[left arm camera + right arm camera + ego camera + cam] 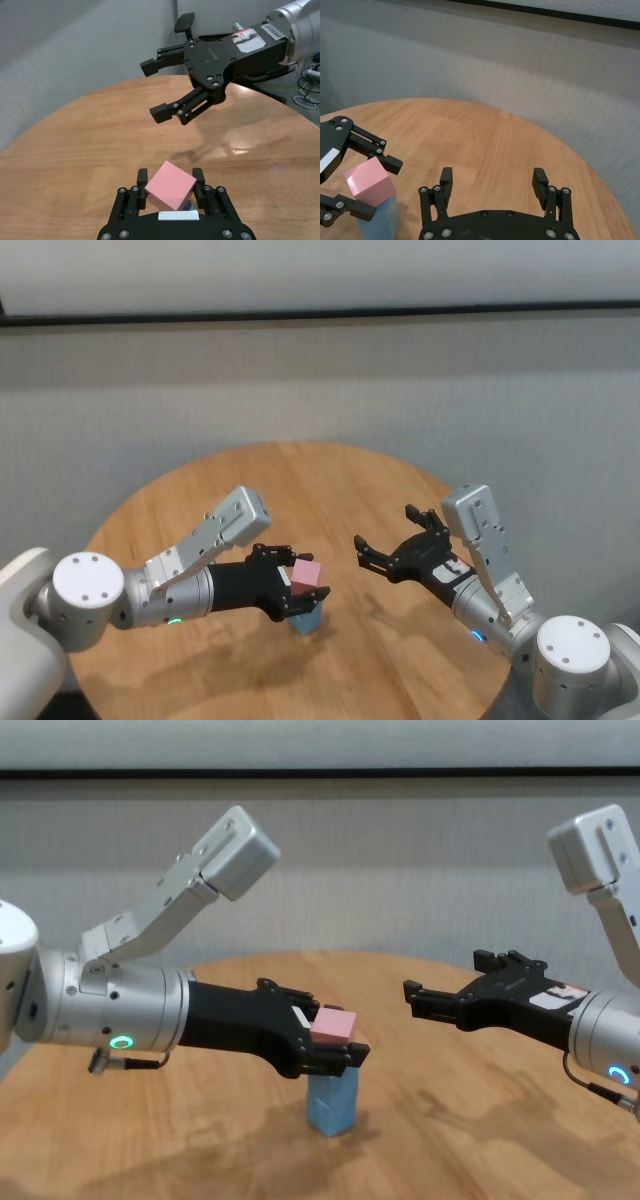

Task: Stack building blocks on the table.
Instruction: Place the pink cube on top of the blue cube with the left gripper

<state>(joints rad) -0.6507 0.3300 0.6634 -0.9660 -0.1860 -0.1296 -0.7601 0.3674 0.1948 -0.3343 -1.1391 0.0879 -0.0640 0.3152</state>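
While the left gripper (303, 587) reaches in from the lower left of the head view, its black fingers (142, 176) are clamped on either side of the pink block (306, 573), which sits tilted between them — a corner turned up in the left wrist view. The pink block is directly above a light blue column (331, 1103) that stands upright on the round wooden table (330, 480), just below the centre of the chest view; the column looks two cubes tall, though a seam between them cannot be made out. Whether the pink block already touches the blue top cannot be told. The right gripper (383, 542) hangs above the table right of centre — clear of the blocks, jaws spread wide and holding nothing.
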